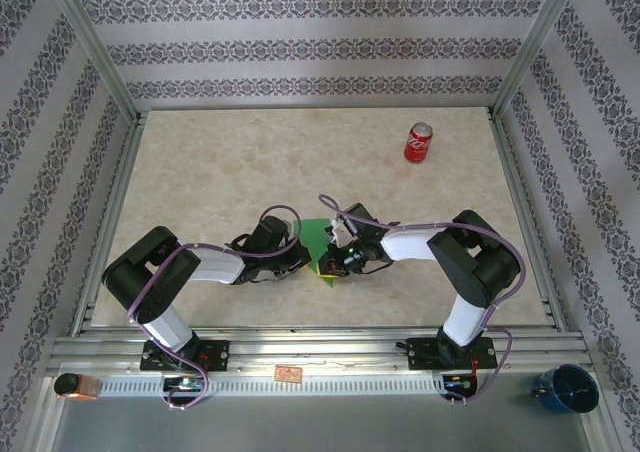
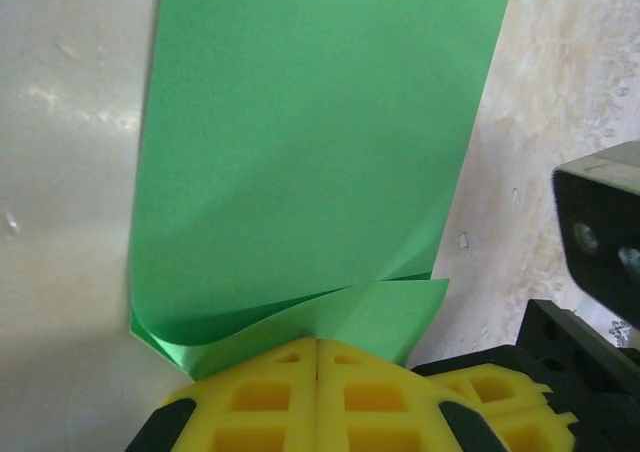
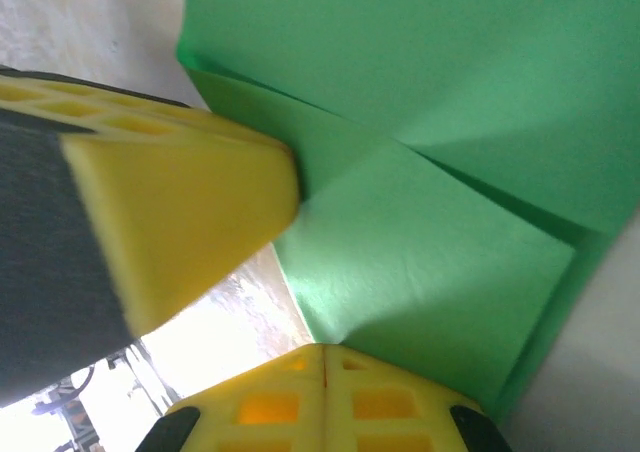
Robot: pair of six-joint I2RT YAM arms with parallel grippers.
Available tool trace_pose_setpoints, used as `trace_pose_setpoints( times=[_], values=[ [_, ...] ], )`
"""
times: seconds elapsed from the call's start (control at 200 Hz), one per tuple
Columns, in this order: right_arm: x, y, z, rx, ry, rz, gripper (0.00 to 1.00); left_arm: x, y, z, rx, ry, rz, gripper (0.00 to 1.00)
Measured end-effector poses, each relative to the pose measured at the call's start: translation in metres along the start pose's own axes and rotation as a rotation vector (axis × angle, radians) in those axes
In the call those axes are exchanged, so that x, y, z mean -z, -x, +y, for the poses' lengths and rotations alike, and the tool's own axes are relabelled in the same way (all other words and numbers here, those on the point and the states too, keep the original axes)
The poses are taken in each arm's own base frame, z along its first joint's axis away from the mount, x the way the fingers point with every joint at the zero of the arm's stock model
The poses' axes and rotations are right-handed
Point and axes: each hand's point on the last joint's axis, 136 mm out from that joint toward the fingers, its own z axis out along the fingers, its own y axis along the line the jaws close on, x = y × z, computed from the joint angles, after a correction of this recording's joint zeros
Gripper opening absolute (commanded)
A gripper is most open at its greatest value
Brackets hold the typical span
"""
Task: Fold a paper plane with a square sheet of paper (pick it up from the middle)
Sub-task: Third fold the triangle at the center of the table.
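- The paper lies near the near edge of the table, about in the middle, right between the two arms.
- The can stands far off to the right, well apart from the paper.
- The paper is not a plane yet. It is folded over into a long strip, and one end has a flap bent across it. So the job looks about half done, in the middle of a fold.
- The left gripper has its two yellow pads pressed together. Their tips touch the near end of the paper, right at the folded flap.
- The right gripper also has its pads together. Their tips touch the edge of the same flap, just beside the left gripper.
- It is hard to tell if the pads pinch the paper or only push it down on the table. It looks more like pinching.
- The next move likely needs one gripper to hold the paper down flat. The other should rub along the bend to make it sharp.
- The paper is thin and can slide or crumple, so the push should be soft.
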Motion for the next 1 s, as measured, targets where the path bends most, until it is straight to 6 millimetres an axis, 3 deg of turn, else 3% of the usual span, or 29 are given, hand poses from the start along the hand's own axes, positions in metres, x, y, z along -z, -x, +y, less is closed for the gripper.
trace_pose_setpoints(
  times=[0.2,0.455,0.67,0.999],
  values=[
    [0.002,0.0,-0.001,-0.004,0.046,-0.01,0.03,0.001,0.002,-0.004,-0.023,0.017,0.007,0.09],
    [0.003,0.001,-0.001,-0.013,0.054,-0.01,0.02,0.009,0.002,-0.019,-0.055,-0.012,-0.004,0.04],
    [0.003,0.001,-0.001,-0.015,0.054,-0.01,0.02,0.004,-0.011,-0.017,-0.069,0.006,0.029,0.02],
    [0.003,0.001,-0.001,-0.015,0.054,-0.01,0.02,-0.001,-0.004,0.0,-0.033,0.05,-0.017,0.02]
  ],
)
